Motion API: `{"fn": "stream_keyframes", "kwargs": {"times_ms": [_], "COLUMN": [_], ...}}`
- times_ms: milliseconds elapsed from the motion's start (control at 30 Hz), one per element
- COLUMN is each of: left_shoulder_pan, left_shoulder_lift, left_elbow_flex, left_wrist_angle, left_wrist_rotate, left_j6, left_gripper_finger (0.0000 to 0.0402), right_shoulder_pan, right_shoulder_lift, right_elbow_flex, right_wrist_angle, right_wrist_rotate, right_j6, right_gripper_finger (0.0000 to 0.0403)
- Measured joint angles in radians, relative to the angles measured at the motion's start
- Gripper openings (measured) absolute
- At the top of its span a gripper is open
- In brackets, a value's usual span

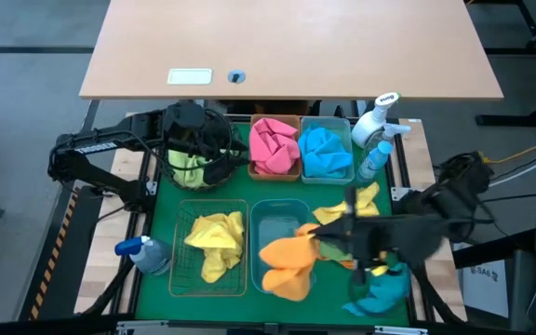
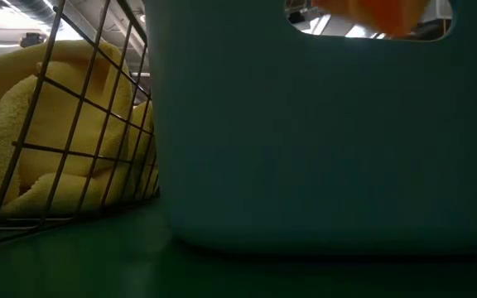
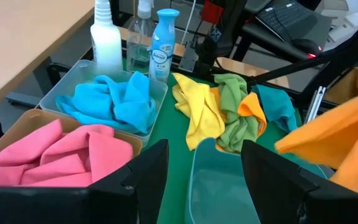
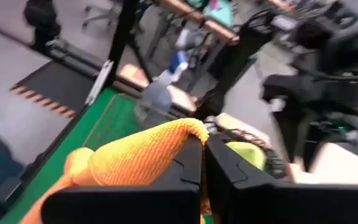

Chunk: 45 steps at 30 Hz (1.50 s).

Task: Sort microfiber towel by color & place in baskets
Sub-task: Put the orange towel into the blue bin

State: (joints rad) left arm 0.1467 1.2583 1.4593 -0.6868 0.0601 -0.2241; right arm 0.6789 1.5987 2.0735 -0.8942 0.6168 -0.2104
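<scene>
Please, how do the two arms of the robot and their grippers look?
Both arms are dark, almost black, built of jointed segments with black cables along them. The left gripper has two broad, flat black fingers with angular edges. The right gripper has similar matte black fingers, blocky and straight-sided. No markings are legible.

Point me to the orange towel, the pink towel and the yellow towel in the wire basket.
orange towel [image 1: 287, 265], high view, middle of the cloth.
pink towel [image 1: 274, 146], high view, centre fold.
yellow towel [image 1: 217, 237], high view, middle of the bundle.
</scene>
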Motion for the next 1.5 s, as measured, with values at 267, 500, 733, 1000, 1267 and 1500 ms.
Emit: {"fn": "stream_keyframes", "kwargs": {"times_ms": [267, 500, 733, 1000, 1267, 1500], "left_shoulder_pan": [0.0, 0.0, 0.0, 0.0, 0.0, 0.0], "left_shoulder_lift": [0.0, 0.0, 0.0, 0.0, 0.0, 0.0], "left_elbow_flex": [0.0, 0.0, 0.0, 0.0, 0.0, 0.0], "left_wrist_angle": [0.0, 0.0, 0.0, 0.0, -0.001, -0.001], "left_wrist_rotate": [0.0, 0.0, 0.0, 0.0, 0.0, 0.0], "left_j6": [0.0, 0.0, 0.0, 0.0, 0.0, 0.0], "left_gripper_finger": [0.0195, 0.0195, 0.0195, 0.0195, 0.0195, 0.0195], "right_shoulder_pan": [-0.148, -0.276, -0.377, -0.367, -0.266, -0.204], "right_shoulder_lift": [0.058, 0.053, 0.04, 0.039, 0.041, 0.04], "right_elbow_flex": [0.0, 0.0, -0.001, -0.164, -0.327, -0.329], "right_wrist_angle": [-0.055, -0.134, -0.163, -0.096, 0.078, 0.075], "right_wrist_rotate": [-0.189, -0.192, -0.32, -0.541, -0.714, -0.681], "right_j6": [-0.057, -0.057, -0.042, 0.022, 0.039, 0.011], "right_gripper_finger": [0.0005, 0.0005, 0.0005, 0.0005, 0.0005, 0.0005]}}
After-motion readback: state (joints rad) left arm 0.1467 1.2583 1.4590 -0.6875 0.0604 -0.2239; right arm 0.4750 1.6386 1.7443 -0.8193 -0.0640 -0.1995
